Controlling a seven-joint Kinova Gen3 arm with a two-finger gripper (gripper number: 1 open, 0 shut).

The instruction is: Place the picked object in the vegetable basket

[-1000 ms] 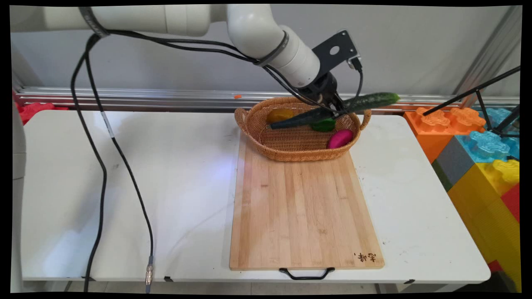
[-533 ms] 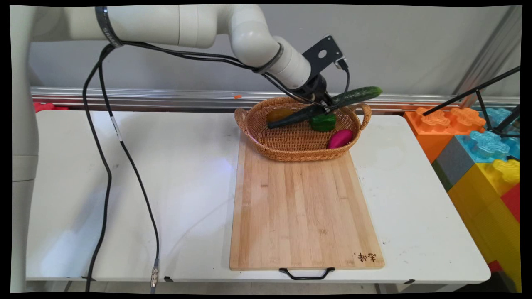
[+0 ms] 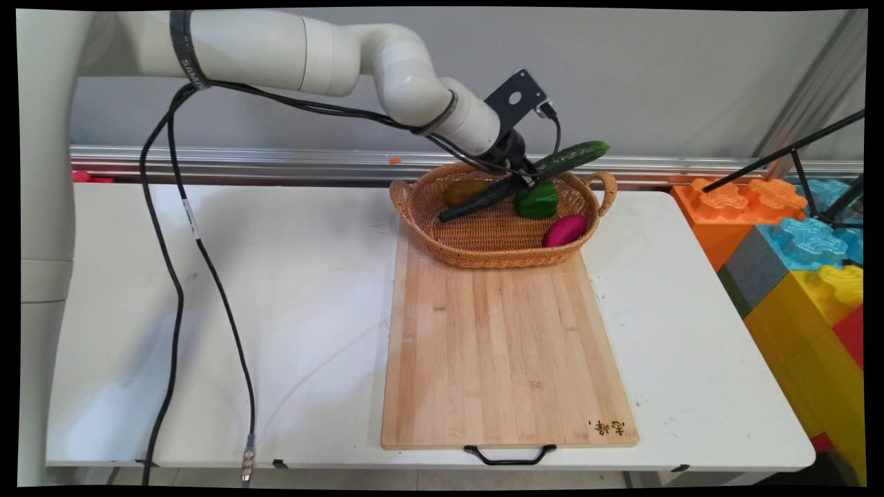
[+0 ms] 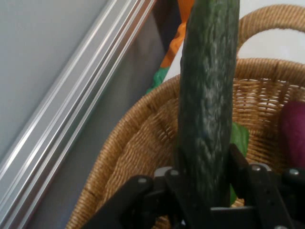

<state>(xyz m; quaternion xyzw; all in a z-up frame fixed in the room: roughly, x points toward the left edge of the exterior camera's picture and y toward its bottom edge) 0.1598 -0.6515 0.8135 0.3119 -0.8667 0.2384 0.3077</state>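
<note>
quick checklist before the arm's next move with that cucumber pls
1. Grip: the hand is shut on the cucumber, one finger on each side of it: ok.
2. Grip position: held near the cucumber's middle, both ends free: ok.
3. Cucumber attitude: tilted, low end down inside the basket, high end out past the far rim: not ok if it should be level.
4. Low end clear of the basket floor: cannot tell.
5. Things under it: yellow item, green pepper and pink item lie in the basket close by; contact cannot tell.
6. Cutting board: bare, in front of the basket: ok.
</note>
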